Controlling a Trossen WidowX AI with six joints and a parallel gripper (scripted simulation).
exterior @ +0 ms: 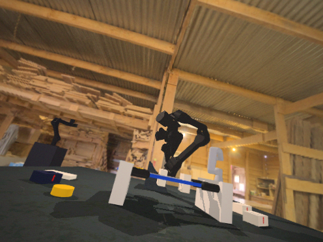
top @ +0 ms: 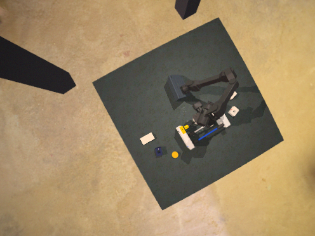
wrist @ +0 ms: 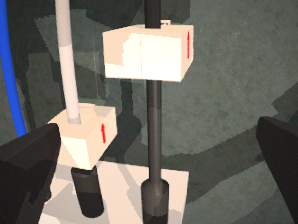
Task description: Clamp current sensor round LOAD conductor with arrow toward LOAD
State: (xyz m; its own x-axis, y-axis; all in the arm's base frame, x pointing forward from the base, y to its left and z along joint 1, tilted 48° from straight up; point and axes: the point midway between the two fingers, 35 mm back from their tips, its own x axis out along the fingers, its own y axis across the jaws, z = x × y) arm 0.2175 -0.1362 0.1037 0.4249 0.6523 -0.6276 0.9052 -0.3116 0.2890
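In the wrist view, a white sensor with a red arrow (wrist: 167,62) sits round the black conductor (wrist: 154,120) and looks closed. Its arrow points up the view, away from the white end block (wrist: 172,195). A second white sensor (wrist: 82,140) sits round the pale conductor (wrist: 64,37), nearer that block, its arrow also up. My gripper (wrist: 161,130) is open and empty; its fingers stand wide at either side of the black conductor, short of the upper sensor. I cannot read the LOAD marker; yellow tags (top: 183,129) sit on the left end block.
A blue conductor (top: 207,134) (exterior: 176,179) runs along the near side. A grey C-shaped upright (exterior: 213,161) stands by the right end block. White boxes (top: 234,111) (exterior: 255,218) lie beyond it. A navy block (top: 158,151) (exterior: 45,177) and yellow disc (top: 174,155) (exterior: 62,190) are at left.
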